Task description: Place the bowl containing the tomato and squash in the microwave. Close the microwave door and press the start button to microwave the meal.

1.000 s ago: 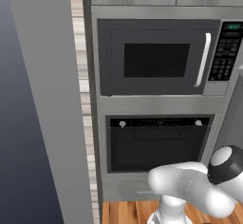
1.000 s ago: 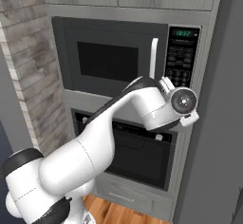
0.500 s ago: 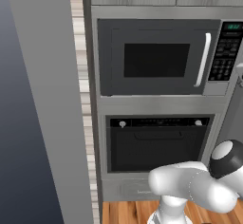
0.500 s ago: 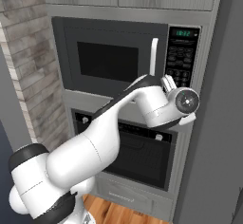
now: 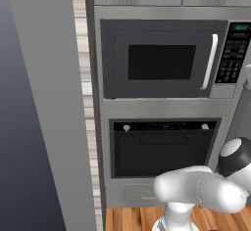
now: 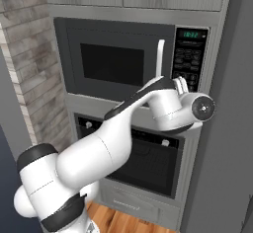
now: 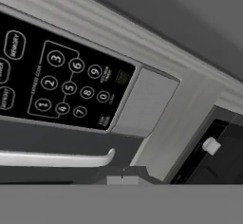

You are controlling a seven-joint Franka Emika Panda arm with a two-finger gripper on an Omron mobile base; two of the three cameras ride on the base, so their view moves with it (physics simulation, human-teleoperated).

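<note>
You see the tool (image 6: 182,82), jaws shut and empty, raised before the black keypad panel (image 6: 189,59) at right of the closed microwave door (image 6: 116,60).

We are seeing soft, even light with no glare. The microwave (image 5: 162,58) is looking a bit fuzzy, and dark shade is sitting at the left.

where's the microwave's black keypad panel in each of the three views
Left base view: the keypad panel is at the upper right edge, right of the white door handle.
Right base view: upper right of centre, just above the robot's wrist, right of the same handle.
Hand view: rolled, filling the upper left, with the handle below it.
Shared landmark: the white door handle beside the keypad.
</note>
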